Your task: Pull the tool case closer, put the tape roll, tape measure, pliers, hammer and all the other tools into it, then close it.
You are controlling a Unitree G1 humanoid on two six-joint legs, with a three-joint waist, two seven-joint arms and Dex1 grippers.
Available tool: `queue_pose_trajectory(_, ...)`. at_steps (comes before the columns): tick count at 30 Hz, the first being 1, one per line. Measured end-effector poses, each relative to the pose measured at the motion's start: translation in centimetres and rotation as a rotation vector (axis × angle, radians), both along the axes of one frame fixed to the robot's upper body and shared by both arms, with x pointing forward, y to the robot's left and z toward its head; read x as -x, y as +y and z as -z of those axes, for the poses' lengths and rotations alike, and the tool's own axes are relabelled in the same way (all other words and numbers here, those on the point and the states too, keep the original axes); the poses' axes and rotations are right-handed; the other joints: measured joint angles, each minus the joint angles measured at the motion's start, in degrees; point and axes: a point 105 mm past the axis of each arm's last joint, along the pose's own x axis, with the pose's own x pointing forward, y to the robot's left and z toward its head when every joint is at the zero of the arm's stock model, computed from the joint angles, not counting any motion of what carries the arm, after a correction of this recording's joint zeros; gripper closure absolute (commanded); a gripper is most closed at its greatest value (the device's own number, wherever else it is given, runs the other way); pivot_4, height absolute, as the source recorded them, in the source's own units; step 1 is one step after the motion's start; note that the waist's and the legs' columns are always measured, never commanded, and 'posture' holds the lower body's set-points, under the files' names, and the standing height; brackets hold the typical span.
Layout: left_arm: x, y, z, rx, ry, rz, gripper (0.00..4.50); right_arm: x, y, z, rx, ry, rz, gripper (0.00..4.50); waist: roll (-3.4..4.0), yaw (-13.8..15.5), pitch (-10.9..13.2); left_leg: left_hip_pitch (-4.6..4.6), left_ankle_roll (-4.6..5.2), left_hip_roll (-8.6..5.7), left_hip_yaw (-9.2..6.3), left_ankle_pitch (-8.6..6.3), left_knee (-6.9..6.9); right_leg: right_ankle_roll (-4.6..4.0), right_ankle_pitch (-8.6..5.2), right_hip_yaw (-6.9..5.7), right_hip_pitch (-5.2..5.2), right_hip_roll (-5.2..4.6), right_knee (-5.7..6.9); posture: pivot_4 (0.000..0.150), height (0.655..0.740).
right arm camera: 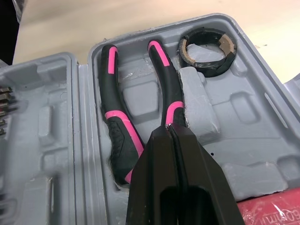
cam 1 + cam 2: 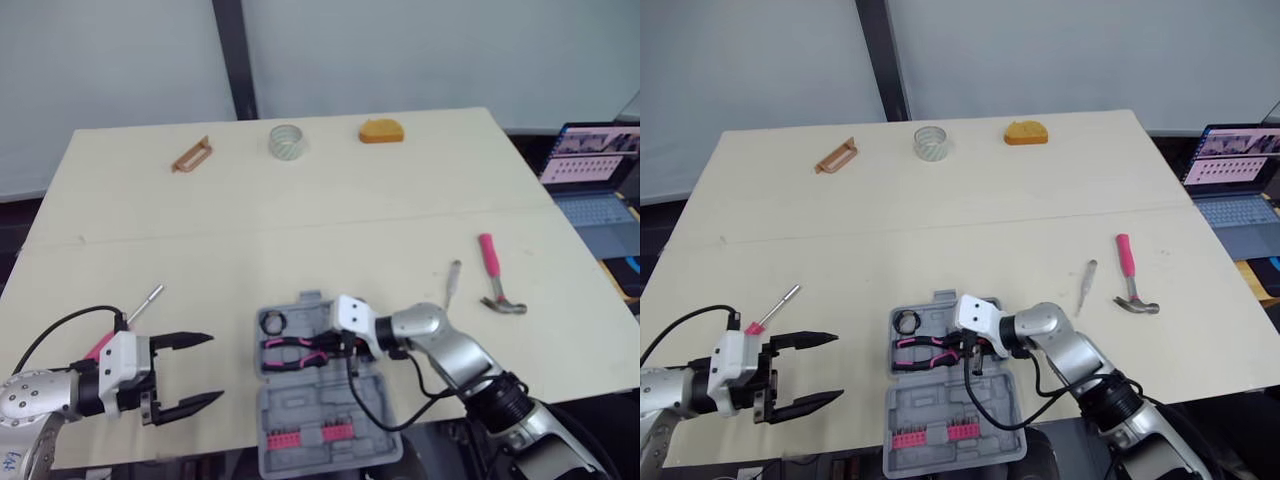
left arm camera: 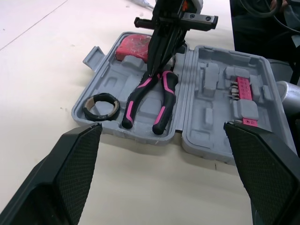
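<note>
Tools go home one by one: the right pincer (image 1: pixel 171 130) hangs over the open tool case (image 2: pixel 290 405), which sits at the near edge of the counter (image 2: pixel 300 240), straight ahead of the robot. Its two black fingers are pressed together, tips down on the pliers (image 3: pixel 161 101) near the joint. Whether they nip any of the metal cannot be told.

The pliers lie in the far half of the case, long axis across the robot's front: head under the right pincer, pink-and-black handles running off toward the robot's left. A black tape roll (image 1: pixel 208 71) sits in a pocket just beyond the handle ends.

The left pincer (image 2: pixel 215 368) hovers low to the left of the case, fingers spread wide and empty, pointing at the case.

With the pliers seated, the hammer (image 2: pixel 493 275) looks the likely next pick. It lies on the counter well to the right of the right pincer, and somewhat farther from the robot. Its pink handle points away from the robot and its head is nearer. The right arm is plainly the closer one. A pink-handled screwdriver (image 2: pixel 778 305) lies just behind the left pincer, within that arm's easier reach.
</note>
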Motion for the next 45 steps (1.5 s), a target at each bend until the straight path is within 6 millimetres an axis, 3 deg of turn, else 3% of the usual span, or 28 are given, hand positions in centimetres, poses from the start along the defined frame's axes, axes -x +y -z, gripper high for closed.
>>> queue_pose_trajectory(7,0.0,0.0,0.0,0.001,0.003,0.0,0.0,0.0,0.1,0.4,0.031,-0.019,-0.004,4.46,0.04,0.1,-0.3,0.75,-0.05,0.04,0.03,-0.13,-0.17,-0.14,-0.07,-0.02,0.75,0.04,-0.2,0.15,0.74)
queue_pose_trajectory(11,0.0,0.0,0.1,0.001,0.006,-0.001,0.0,-0.1,0.0,0.3,0.024,-0.017,0.005,4.46,0.09,0.1,-0.4,0.75,-0.05,0.07,0.03,-0.15,-0.17,-0.14,-0.08,-0.02,0.82,0.08,-0.33,0.15,0.74)
queue_pose_trajectory(17,0.0,-0.1,0.1,0.006,0.007,-0.002,0.0,0.0,-0.5,0.0,-0.121,0.083,0.095,4.46,0.32,0.1,-0.3,0.64,-0.03,0.09,0.06,-0.18,-0.16,-0.14,-0.07,-0.02,0.74,0.1,-0.4,0.15,0.74)
queue_pose_trajectory(23,-0.1,-0.3,0.2,0.011,0.007,0.002,0.0,0.5,-1.4,-0.2,-0.128,0.125,0.082,4.46,0.46,0.0,-0.1,0.58,-0.03,0.09,0.09,-0.19,-0.18,-0.14,-0.07,-0.02,0.63,0.11,-0.41,0.15,0.74)
queue_pose_trajectory(45,-0.1,-0.3,0.3,0.008,0.011,0.003,0.0,1.8,0.0,0.1,-0.152,0.149,0.017,4.46,0.47,0.0,0.0,0.53,-0.04,0.09,0.14,-0.2,-0.18,-0.14,-0.07,0.0,0.55,0.1,-0.42,0.15,0.74)
